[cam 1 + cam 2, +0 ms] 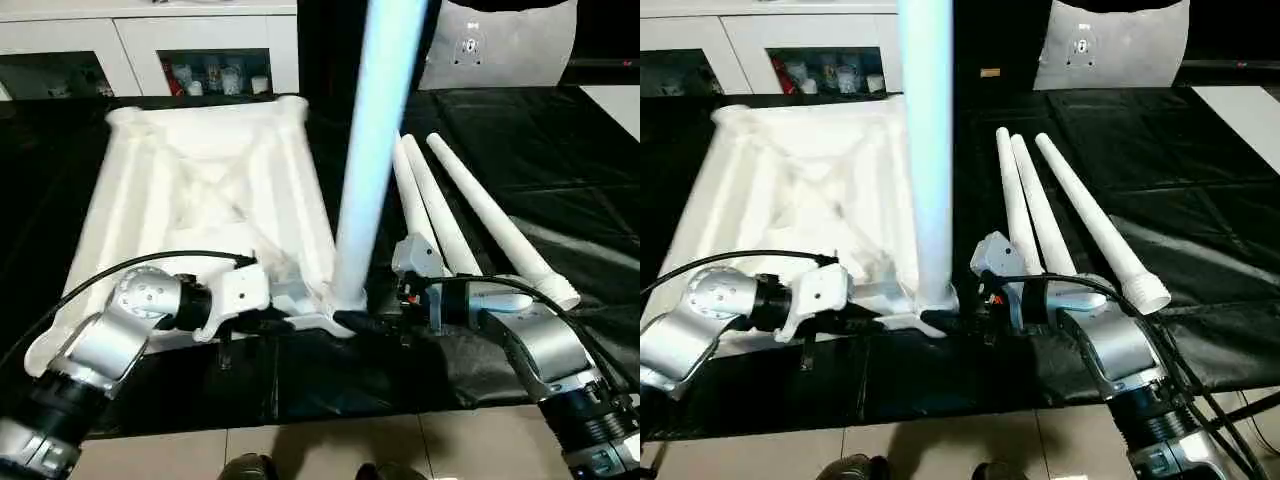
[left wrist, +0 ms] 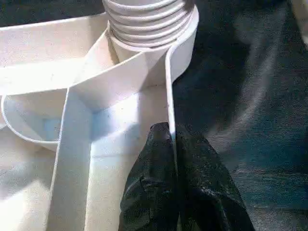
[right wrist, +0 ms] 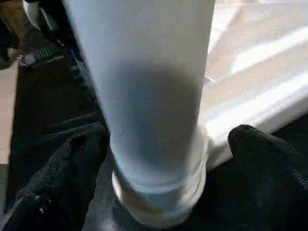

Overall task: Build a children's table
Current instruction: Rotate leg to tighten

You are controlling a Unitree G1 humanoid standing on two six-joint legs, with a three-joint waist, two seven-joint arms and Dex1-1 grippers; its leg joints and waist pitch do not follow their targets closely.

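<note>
Nearest, a strip of pale floor (image 1: 330,440) along the black sheet's (image 1: 1200,150) front edge, with both silver forearms reaching in over it

Left gripper (image 2: 173,144) pinched shut on the thin side wall of the tabletop (image 1: 200,190) at its near right corner, one black finger (image 2: 149,187) inside the rim, the other outside over the sheet

Just beyond, a standing leg (image 1: 375,130) planted upright in the near right corner socket, ribbed collar seated in the round opening, long axis vertical and running out past the upper edge of the head views

Right gripper (image 3: 163,144) spread wide around the leg's base, fingers (image 3: 62,178) to either side; contact with the leg not clear

Upturned tabletop lying ribs-up on the left half of the sheet, long axis running away from the robot, near edge close to the sheet's front border

To the right, three spare legs (image 1: 1080,210) lying side by side, flared collars near, tapered tips far, fanning slightly apart; open black sheet right of them

Farthest, white cabinets (image 1: 150,50) and a grey cushion (image 1: 1110,45)
</note>
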